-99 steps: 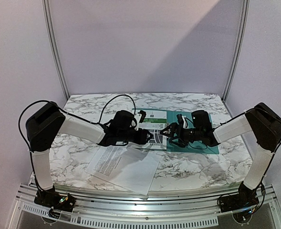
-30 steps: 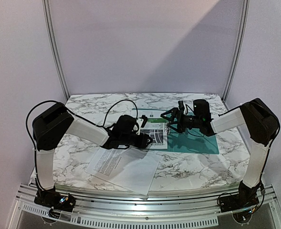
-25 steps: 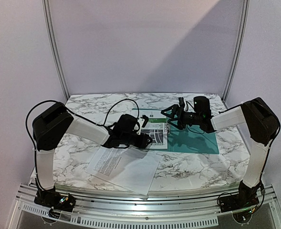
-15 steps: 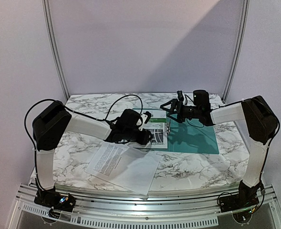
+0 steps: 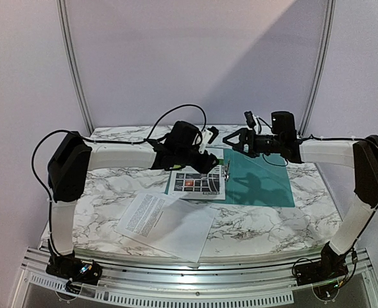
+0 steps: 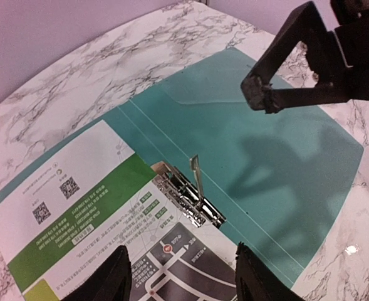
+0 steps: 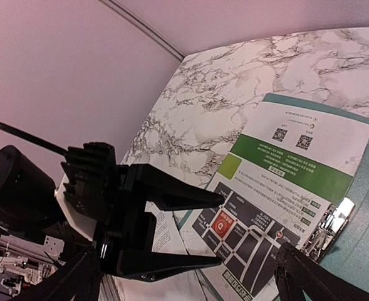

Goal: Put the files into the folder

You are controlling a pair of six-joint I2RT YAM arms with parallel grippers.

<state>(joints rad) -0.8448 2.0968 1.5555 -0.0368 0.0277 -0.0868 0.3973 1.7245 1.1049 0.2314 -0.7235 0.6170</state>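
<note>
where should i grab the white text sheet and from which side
The white text sheet lies flat and skewed on the table, so its middle gives the jaws nothing to pinch. Probably take its near corner, which seems to reach the table's front edge, coming low from the near side with the left gripper, the closer one.

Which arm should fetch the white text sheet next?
Left. The white text sheet lies on the table's near left, on the left arm's side; the left tool hangs open and empty. The right tool is open but hovers over the folder farther right.
</note>
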